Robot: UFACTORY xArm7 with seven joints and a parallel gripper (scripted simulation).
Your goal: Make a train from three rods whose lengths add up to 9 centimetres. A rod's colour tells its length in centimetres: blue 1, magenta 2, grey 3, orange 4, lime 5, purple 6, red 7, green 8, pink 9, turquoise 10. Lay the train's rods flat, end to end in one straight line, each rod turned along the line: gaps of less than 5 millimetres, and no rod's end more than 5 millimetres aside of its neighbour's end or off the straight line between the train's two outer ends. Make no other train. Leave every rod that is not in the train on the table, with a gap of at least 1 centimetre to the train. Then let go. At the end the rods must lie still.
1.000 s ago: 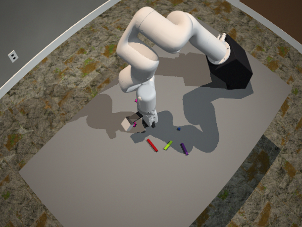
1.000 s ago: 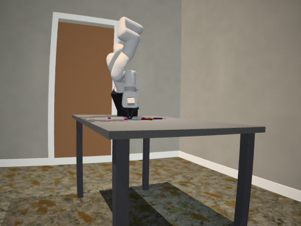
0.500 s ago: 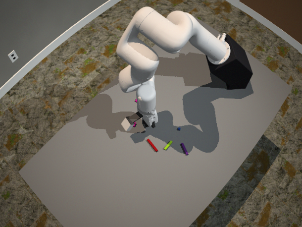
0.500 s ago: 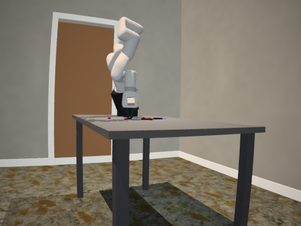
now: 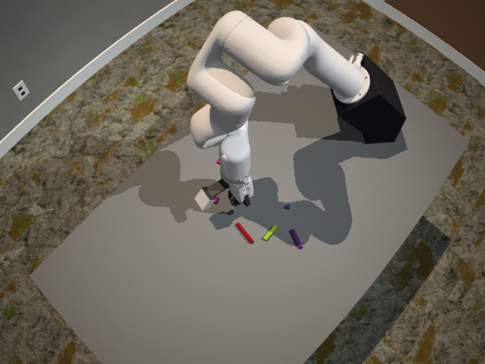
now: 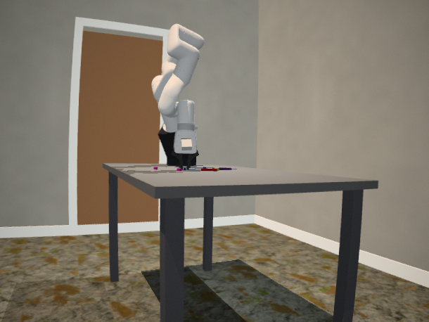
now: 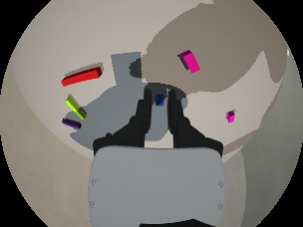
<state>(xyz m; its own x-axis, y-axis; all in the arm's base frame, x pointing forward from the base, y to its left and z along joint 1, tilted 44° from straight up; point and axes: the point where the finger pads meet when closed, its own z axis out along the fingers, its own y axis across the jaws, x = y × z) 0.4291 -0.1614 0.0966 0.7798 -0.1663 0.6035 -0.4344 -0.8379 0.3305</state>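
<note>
Standing a little apart, the fingers of the end effector (image 5: pixel 240 202) (image 6: pixel 185 167) (image 7: pixel 159 93) surround the blue rod (image 6: pixel 184 169) (image 7: pixel 159 101) on the table (image 5: pixel 171 286) (image 6: pixel 267 181); probably light and stiff, it needs a gentle grip at mid-sides

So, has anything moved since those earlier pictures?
Nothing visibly changed, except that the gripper's fingers have opened. The gripper looks to be in the same place over the table, and nothing has visibly been picked up or let go. The red rod, lime rod and purple rod lie as they did.
</note>
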